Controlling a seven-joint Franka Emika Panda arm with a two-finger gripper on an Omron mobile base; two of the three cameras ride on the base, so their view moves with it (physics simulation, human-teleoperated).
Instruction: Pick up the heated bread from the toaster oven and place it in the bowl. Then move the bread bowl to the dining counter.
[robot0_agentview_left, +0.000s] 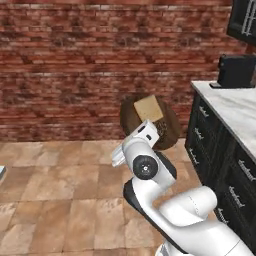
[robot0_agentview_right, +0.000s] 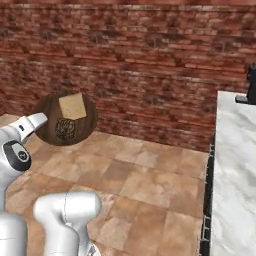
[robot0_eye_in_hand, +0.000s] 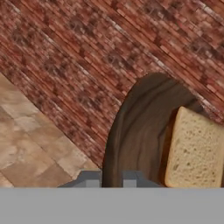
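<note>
Seen from the left base view, the bowl (robot0_agentview_left: 167, 131) is held up in the air in front of the red brick wall (robot0_agentview_left: 75, 60), above the tiled floor (robot0_agentview_left: 55, 200), and it is tilted so that its inside is turned toward the camera. The heated bread, a flat tan slice (robot0_agentview_left: 149, 109), is lying against the upper part of the bowl, and a small dark lump is seen just below the slice, partly hidden by the white arm. To the right, a marble worktop (robot0_agentview_left: 235, 107) over dark drawers is seen, with a black appliance (robot0_agentview_left: 236, 71) standing on its far end. In the right base view, the bowl (robot0_agentview_right: 47, 117) is found at the left, again tilted and raised before the wall, with the slice (robot0_agentview_right: 73, 105) in its upper part and the dark lump (robot0_agentview_right: 65, 128) below it, inside the bowl. The marble worktop (robot0_agentview_right: 235, 175) is well apart from the bowl, at the right edge. In the hand view, the gripper (robot0_eye_in_hand: 112, 179) is seen at the bottom, and its two fingertips (robot0_eye_in_hand: 91, 179) are closed on the rim of the bowl (robot0_eye_in_hand: 140, 127), which is pinched between them. The slice (robot0_eye_in_hand: 197, 151) is resting against the inside of the bowl at the right, and the brick wall (robot0_eye_in_hand: 87, 52) is seen behind.
</note>
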